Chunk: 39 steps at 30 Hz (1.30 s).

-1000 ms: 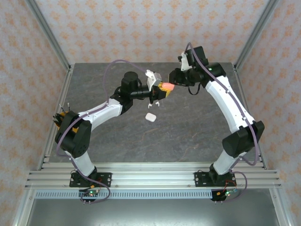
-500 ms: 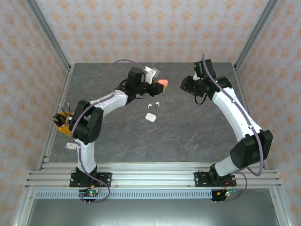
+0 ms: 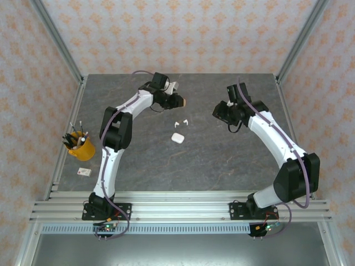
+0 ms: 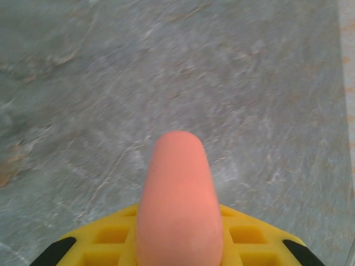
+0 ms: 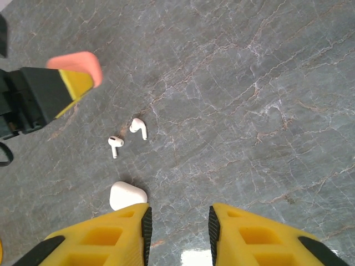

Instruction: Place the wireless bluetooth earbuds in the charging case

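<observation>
**A:** Where are the buds, and which arm is better placed for them?

**B:** Both lie loose on the table (image 5: 266,83), left of centre in the right wrist view. The lower bud (image 5: 115,146) and the upper bud (image 5: 138,128) are just beside each other and not touching. They sit up and to the left of the right gripper (image 5: 178,216), whose jaws stand apart with nothing between them.

**A:** And the left gripper?

**B:** The left gripper (image 3: 176,101) is clamped on the coral case (image 4: 178,188), which sticks out past the fingertips. In the top view it is at upper centre with the buds just below it, so it is the nearer of the two. But it is occupied, so I judge the pick falls to the right arm.

**A:** How do the stems run?

**B:** In the right wrist view the lower bud's stem points almost straight toward the bottom edge. The upper bud's stem slants toward lower right. They are tiny at this range, so take those angles as rough.

**A:** Anything in the way?

**B:** The white case (image 5: 127,195) sits near the bottom of the frame, just beside the right gripper's left finger. It lies between that finger and the lower bud. A straight reach up and left would pass over it, so the jaws probably need to clear it and then turn to close across a stem.

**A:** Is the coral case open?

**B:** I cannot tell, as the left wrist view shows it edge-on as a smooth rounded shape.
</observation>
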{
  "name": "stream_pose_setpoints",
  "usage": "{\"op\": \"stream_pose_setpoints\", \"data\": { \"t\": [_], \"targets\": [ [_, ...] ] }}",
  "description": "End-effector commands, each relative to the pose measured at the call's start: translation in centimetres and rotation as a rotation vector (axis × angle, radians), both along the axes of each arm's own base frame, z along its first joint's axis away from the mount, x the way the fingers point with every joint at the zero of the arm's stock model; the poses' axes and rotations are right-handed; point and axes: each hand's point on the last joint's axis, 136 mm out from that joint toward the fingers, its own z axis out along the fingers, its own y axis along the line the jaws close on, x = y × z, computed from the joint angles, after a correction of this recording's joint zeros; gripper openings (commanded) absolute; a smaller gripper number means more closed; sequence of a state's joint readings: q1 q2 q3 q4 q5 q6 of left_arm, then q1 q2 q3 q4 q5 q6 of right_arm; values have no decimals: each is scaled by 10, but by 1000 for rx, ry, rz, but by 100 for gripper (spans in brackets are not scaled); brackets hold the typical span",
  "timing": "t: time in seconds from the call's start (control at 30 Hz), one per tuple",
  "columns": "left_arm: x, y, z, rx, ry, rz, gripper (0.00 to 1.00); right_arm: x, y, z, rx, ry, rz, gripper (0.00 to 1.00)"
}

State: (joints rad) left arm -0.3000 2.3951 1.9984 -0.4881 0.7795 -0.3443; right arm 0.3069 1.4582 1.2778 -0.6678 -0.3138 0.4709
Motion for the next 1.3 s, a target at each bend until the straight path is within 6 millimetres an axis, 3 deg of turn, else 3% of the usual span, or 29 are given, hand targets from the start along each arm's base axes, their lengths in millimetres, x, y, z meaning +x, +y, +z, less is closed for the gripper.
{"op": "stream_pose_setpoints", "data": {
  "t": [0.0,0.23,0.37,0.47,0.6,0.63,0.67,0.73,0.83,1.0,1.13,1.27],
  "targets": [
    [-10,3,-7,-1,111,3,0,-1,0,8,12,-36,-11,34],
    [-1,17,-23,9,162,27,11,-5,-2,4,4,-27,-12,35],
    [1,25,-28,31,180,39,25,-8,-3,6,0,-32,-14,36],
    [4,33,-30,47,184,57,47,-11,-5,9,-3,-37,-15,37],
    [7,43,-26,62,175,80,69,-17,-7,14,-9,-45,-16,37],
    [8,46,-24,69,171,87,80,-18,-8,15,-9,-47,-14,38],
    [9,49,-21,74,166,91,99,-19,-8,16,-10,-48,-15,38],
    [10,56,-13,88,152,101,100,-22,-10,19,-15,-53,-15,38],
    [10,70,6,119,121,113,100,-26,-13,20,-25,-57,-13,40],
    [0,91,56,221,14,115,100,-32,-14,16,-35,-54,-3,48],
    [-17,109,108,280,-105,158,100,-35,-11,9,-48,-44,18,56],
    [-41,125,146,313,-202,216,100,-38,0,-3,-74,-23,45,60]
  ]
}}
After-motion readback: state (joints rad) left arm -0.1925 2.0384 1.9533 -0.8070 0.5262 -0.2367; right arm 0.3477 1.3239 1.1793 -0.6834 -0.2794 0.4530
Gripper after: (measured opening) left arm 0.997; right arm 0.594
